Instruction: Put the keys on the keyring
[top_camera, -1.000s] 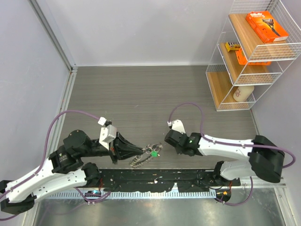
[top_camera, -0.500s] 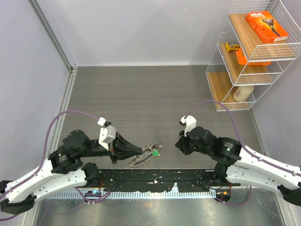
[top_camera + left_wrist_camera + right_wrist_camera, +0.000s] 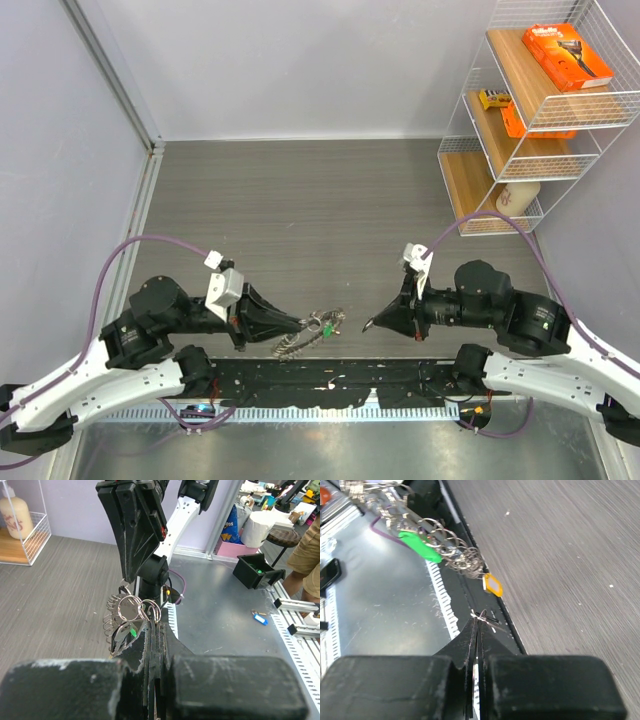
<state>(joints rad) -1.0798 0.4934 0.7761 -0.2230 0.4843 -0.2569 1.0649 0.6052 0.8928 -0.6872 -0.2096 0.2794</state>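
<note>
Keyring (image 3: 312, 330) between two grippers, near the table's (image 3: 300, 200) front edge

The left gripper (image 3: 300, 323) touches the keyring from the left. The right gripper (image 3: 368, 326) lies to its right, apart. A wire shelf (image 3: 468, 190) stands far right.

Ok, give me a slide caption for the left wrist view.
Left hand pinching the keyring with its green tag, the shut right hand poised just beyond it.

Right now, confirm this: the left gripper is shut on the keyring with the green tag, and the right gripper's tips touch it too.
One part is wrong. The left gripper is shut on the keyring with the green tag, but the right gripper is not touching it: the top view shows a gap between them.
</note>
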